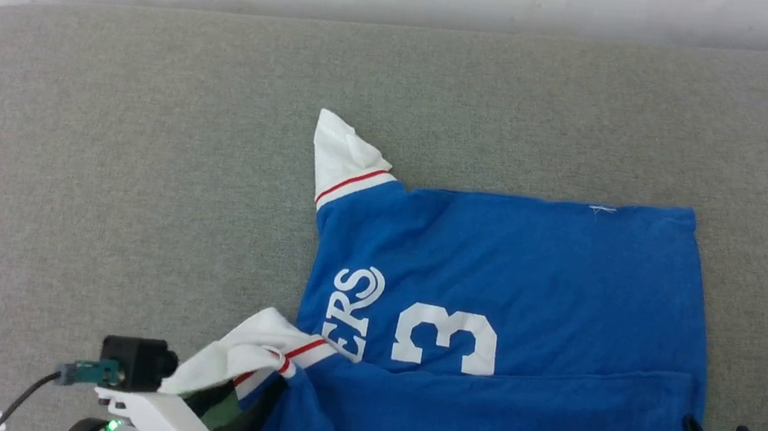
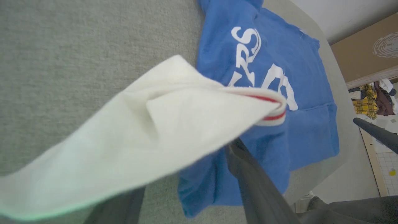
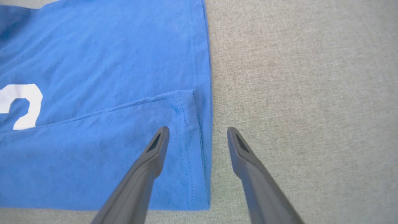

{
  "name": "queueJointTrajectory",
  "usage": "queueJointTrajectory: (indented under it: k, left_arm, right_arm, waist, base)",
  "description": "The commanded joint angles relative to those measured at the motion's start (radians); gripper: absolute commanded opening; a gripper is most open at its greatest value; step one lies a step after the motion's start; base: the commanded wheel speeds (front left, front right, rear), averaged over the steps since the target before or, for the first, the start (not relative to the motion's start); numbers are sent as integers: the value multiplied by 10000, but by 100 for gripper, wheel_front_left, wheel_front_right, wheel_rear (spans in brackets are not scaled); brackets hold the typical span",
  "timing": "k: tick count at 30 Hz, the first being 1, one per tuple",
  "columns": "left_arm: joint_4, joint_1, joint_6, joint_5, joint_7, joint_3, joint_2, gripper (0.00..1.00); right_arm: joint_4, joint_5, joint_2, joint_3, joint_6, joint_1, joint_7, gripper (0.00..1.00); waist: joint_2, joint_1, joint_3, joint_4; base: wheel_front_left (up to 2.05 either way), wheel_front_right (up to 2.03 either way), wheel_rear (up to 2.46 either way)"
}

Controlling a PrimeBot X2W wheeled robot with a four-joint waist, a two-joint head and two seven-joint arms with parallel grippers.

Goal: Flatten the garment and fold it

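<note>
Both jaws spread: left gripper [image 2: 183, 174] at 7 o'clock under draped sleeve [image 2: 140, 124], right gripper [image 3: 197, 132] at 5 o'clock straddling shirt [image 3: 93, 62] hem

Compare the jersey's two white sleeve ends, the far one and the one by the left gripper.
The far white sleeve end lies on the grey padded surface; the near white sleeve end is draped, lifted, over the fingers of the open left gripper. The far one is fairly smooth and pointed; the near one is bunched. Both carry a thin red stripe and join the bright blue jersey T-shirt.
</note>
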Motion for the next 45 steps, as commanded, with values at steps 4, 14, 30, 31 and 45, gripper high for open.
queueJointTrajectory:
  k: [4,14,30,31,45]
  left_arm:
    - [-400,316,330,-59,-474,472,-1,100]
    - [-1589,445,1723,1071,-2977,2261,-56,100]
    - [-797,-4705,669,3118,-3075,1260,1107,100]
    - [-577,-5237,445,3128,-2768,1100,1219,100]
    - [2519,-9818,-1466,1641,2406,-1465,1799,100]
  right_arm:
    - [-260,270,33,-144,-7,-164,-497,100]
    - [-1074,-167,34,-657,-7,-646,-2471,100]
    - [-413,-730,35,0,-7,-2216,-5414,100]
    - [-368,-734,35,25,-7,-2303,-5485,100]
    - [122,-795,35,419,-7,-3077,-5747,100]
  waist:
    - [0,0,-60,29]
    - [0,0,-166,114]
    - [0,0,1593,-211]
    - [0,0,1721,-234]
    - [0,0,3252,-864]
  base:
    - [0,0,0]
    - [0,0,0]
    - [0,0,0]
    - [0,0,0]
    - [0,0,0]
